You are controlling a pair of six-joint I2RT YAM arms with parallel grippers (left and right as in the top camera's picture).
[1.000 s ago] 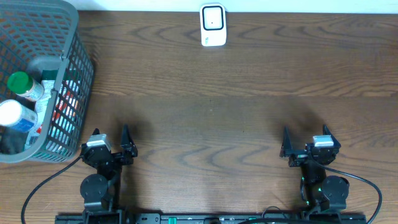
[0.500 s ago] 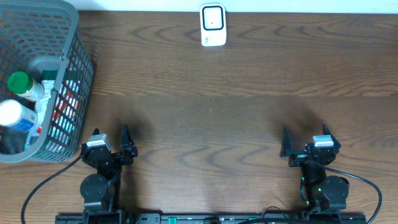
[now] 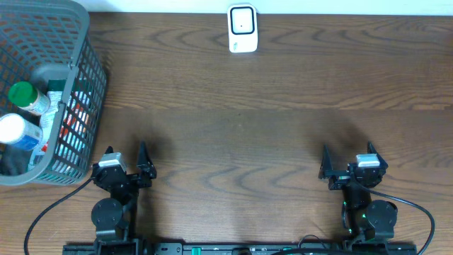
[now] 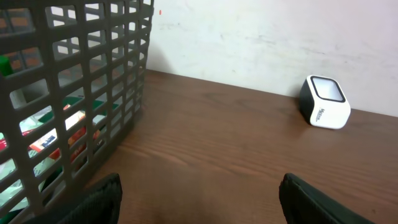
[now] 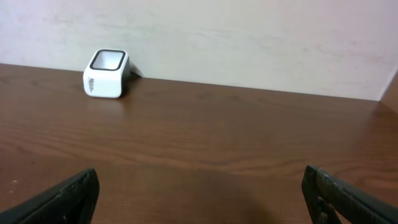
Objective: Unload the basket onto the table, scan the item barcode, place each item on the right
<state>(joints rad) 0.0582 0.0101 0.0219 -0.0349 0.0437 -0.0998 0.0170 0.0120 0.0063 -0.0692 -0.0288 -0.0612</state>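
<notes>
The white barcode scanner [image 3: 242,28] stands at the far edge of the table, in the middle; it also shows in the left wrist view [image 4: 324,102] and the right wrist view [image 5: 106,73]. Items lie in the grey mesh basket [image 3: 90,99] at far left, among them a green-capped bottle [image 3: 25,95] and a white-capped bottle [image 3: 14,129]. No barcode shows on any item. My left gripper [image 3: 126,151] rests open near the front edge, just right of the basket. My right gripper [image 3: 347,150] is open at front right. Neither holds anything.
The basket wall [image 4: 81,93] fills the left side of the left wrist view, with coloured packets behind the mesh. A pale wall runs behind the table's far edge. Bare brown wood lies between both grippers and the scanner.
</notes>
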